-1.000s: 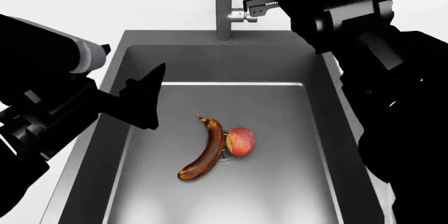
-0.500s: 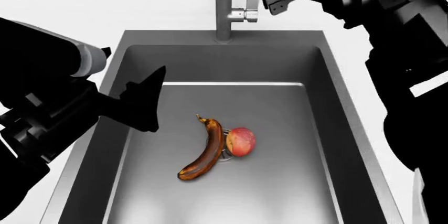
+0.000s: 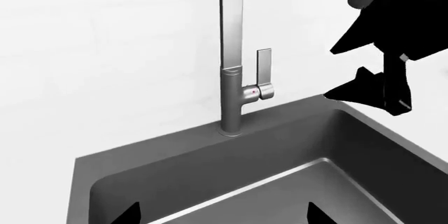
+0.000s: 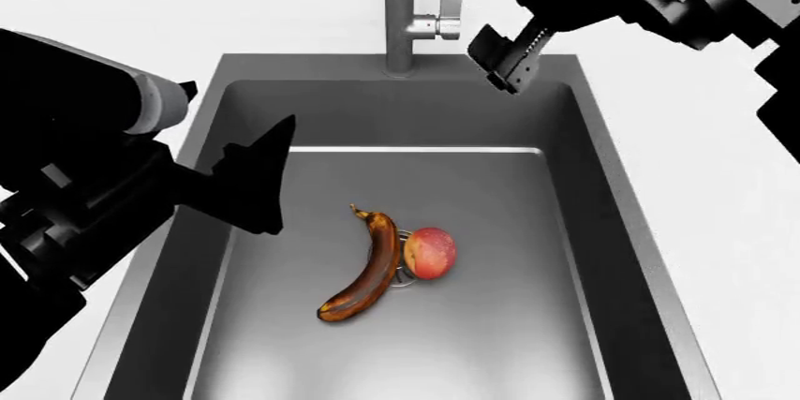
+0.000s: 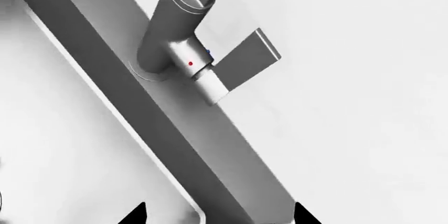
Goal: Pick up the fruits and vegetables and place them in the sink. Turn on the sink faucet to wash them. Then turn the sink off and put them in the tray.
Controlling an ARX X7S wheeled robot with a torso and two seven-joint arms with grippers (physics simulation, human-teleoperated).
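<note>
Silver metal is what my next move is about: the faucet (image 4: 399, 16) stands at the middle of the sink's (image 4: 213, 100) back edge, and its small flat handle (image 4: 451, 5) sticks straight up on the side toward my right arm. My right gripper (image 4: 503, 61) hangs just beside that handle, over the back right corner of the sink, not touching it. I think the handle lies up and a little toward the faucet from my fingertips, so my right arm is the one to use. My left gripper (image 4: 257, 175) is well apart from the handle, over the left side of the sink.

My right gripper is open. My left one looks spread open and holds nothing.

Brown banana (image 4: 365, 269) and red apple (image 4: 430, 252) lie touching in the middle of the sink bottom, over the drain. I see no water running.

No words or brand names show, only a tiny red dot (image 5: 190, 63) and a blue one on the handle's base.
</note>
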